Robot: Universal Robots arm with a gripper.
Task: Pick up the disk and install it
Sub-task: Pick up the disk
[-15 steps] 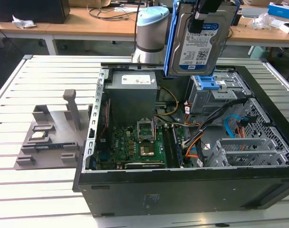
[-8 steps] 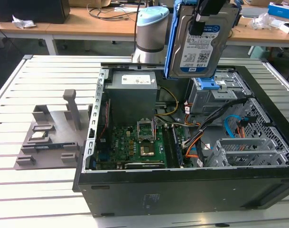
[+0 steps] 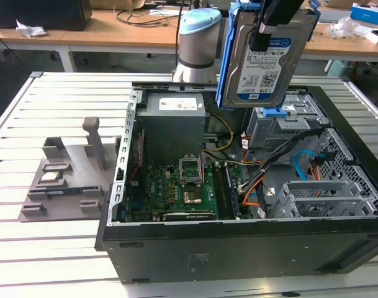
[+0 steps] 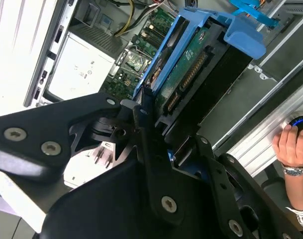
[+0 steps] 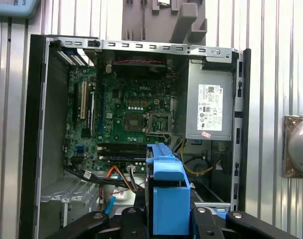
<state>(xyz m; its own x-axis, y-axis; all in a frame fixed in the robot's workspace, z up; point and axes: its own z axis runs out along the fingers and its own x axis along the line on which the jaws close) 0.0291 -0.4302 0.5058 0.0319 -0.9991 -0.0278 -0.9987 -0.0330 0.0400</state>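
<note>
We judge the pick-up done and the carry to the bay in hand: the gripper (image 3: 267,28) has its fingers closed on the upper edge of the disk (image 3: 261,71). The disk hangs upright in the air at one o'clock in the exterior view, clear of the computer case (image 3: 238,248) and just above the grey drive cage (image 3: 282,127) in the case's one o'clock corner. To our mind, seating it calls for the blue carrier (image 3: 225,62) to be squared with that cage's opening and kept off the cables (image 3: 282,152) beside it. The exterior view gives us the label face and the gap above the cage. The second wrist view gives the other side, the green circuit board (image 4: 183,74) with its connector, and a person's hand (image 4: 290,144) off beside the case. The first wrist view looks past the carrier's end (image 5: 166,199) onto the motherboard (image 5: 126,114) and power supply (image 5: 209,107)
</note>
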